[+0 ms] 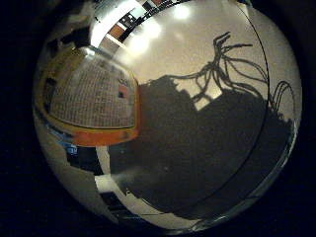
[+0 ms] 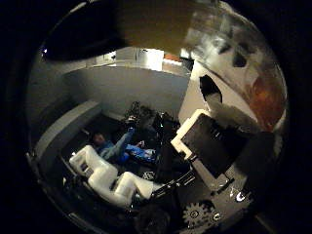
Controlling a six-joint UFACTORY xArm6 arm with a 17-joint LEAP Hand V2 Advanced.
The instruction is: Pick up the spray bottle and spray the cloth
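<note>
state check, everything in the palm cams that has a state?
spray bottle: close against the palm, lifted off the table, label facing the little finger side camera
hand: fingers curled around the spray bottle
table: bare where visible, hand's shadow across it
cloth: not in view

The robot's right hand (image 2: 161, 165), seen from its own palm: blocky white finger segments (image 2: 105, 178), boxy black housings edged in white, and a pale toothed gear on the dark body.
</note>
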